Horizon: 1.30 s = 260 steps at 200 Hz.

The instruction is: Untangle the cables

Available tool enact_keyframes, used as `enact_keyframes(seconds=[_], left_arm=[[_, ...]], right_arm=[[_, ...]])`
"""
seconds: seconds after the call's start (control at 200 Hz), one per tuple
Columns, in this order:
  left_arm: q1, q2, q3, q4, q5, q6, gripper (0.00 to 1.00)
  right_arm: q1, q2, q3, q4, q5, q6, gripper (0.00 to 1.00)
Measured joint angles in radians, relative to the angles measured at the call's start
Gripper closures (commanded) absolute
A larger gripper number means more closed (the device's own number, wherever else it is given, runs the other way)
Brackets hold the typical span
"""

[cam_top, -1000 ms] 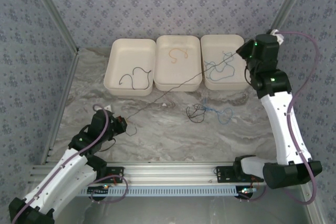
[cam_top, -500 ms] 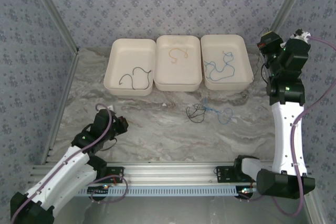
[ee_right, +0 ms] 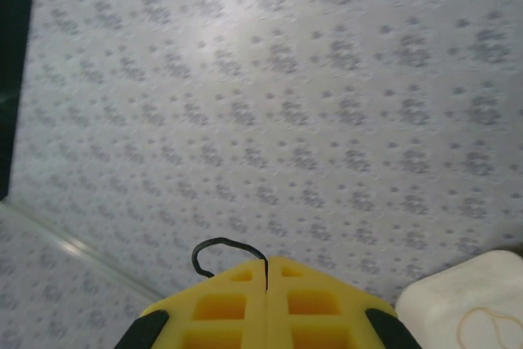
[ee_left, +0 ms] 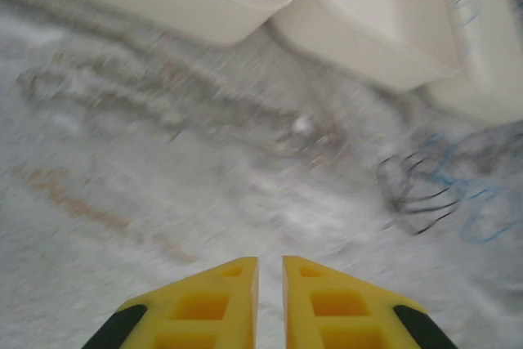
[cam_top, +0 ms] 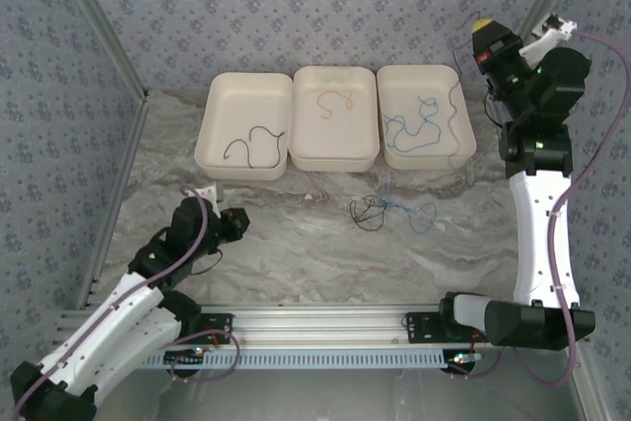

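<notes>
The long black cable (cam_top: pixel 455 115) isn't pulled tight across the table (cam_top: pixel 296 253) any more. A second ago it ran from the left gripper (cam_top: pixel 240 221) to the right gripper (cam_top: pixel 480 26). Now the left end is free and the whole thing dangles from the right gripper, which has swung up high near the back right corner. The cable hangs down over the right tray (cam_top: pixel 419 70), close to its right-hand edge, and it's hard to say if the lower end touches it. From the right wrist, the right gripper (ee_right: pixel 266 264) is pinched together on the long black cable (ee_right: pixel 225 240), with a small loop poking out left of the fingertips in front of the patterned wall.

Still on the table is the tangle (cam_top: pixel 389 212) of black and blue cables, just in front of the middle and right trays. It looks blurry from the left wrist (ee_left: pixel 421 194).

Already sorted: a short black cable (cam_top: pixel 251 145) in the left tray (cam_top: pixel 209 115), an orange cable (cam_top: pixel 335 101) in the middle tray (cam_top: pixel 335 70), and a blue cable (cam_top: pixel 414 130) in the right tray.

The left gripper sits low at the front left, well apart from the tangle. Its fingers (ee_left: pixel 270 261) are slightly apart with nothing between them.
</notes>
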Motion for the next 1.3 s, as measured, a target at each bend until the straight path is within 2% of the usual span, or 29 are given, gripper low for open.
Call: enact_keyframes(seconds=[0.115,0.2,0.275,0.405,0.505,0.58,0.749,0.859,0.964,1.094,1.194,1.299], left_arm=[[0.000,0.011,0.154,0.011,0.004,-0.014,0.75],[0.000,0.043,0.272,0.036,0.014,-0.026,0.59],[0.000,0.066,0.344,0.077,0.041,-0.026,0.49],[-0.015,0.088,0.369,0.174,0.105,-0.016,0.37],[-0.072,0.119,0.369,0.241,0.136,0.042,0.25],[-0.123,0.148,0.369,0.295,0.139,0.109,0.20],[-0.168,0.245,0.438,0.335,0.125,0.230,0.12],[-0.168,0.325,0.563,0.339,0.112,0.267,0.12],[-0.168,0.390,0.663,0.345,0.112,0.306,0.11],[-0.168,0.437,0.687,0.342,0.085,0.381,0.04],[-0.168,0.475,0.687,0.341,0.062,0.437,0.05],[-0.168,0.517,0.687,0.341,0.030,0.482,0.10]], right_arm=[[0.059,0.021,0.116,-0.009,-0.042,-0.037,1.00],[0.117,0.036,0.171,-0.010,-0.053,-0.057,1.00],[0.181,0.063,0.211,-0.012,-0.061,-0.079,1.00],[0.291,0.134,0.263,-0.016,-0.065,-0.105,1.00],[0.372,0.188,0.282,-0.026,-0.064,-0.120,1.00],[0.431,0.220,0.282,-0.037,-0.060,-0.131,1.00],[0.573,0.269,0.282,-0.067,-0.033,-0.183,1.00],[0.642,0.295,0.282,-0.069,-0.014,-0.209,1.00],[0.676,0.328,0.286,-0.069,-0.004,-0.220,1.00],[0.702,0.386,0.320,-0.082,0.013,-0.227,1.00],[0.721,0.410,0.336,-0.096,0.016,-0.228,1.00],[0.737,0.411,0.342,-0.117,0.019,-0.228,1.00]])
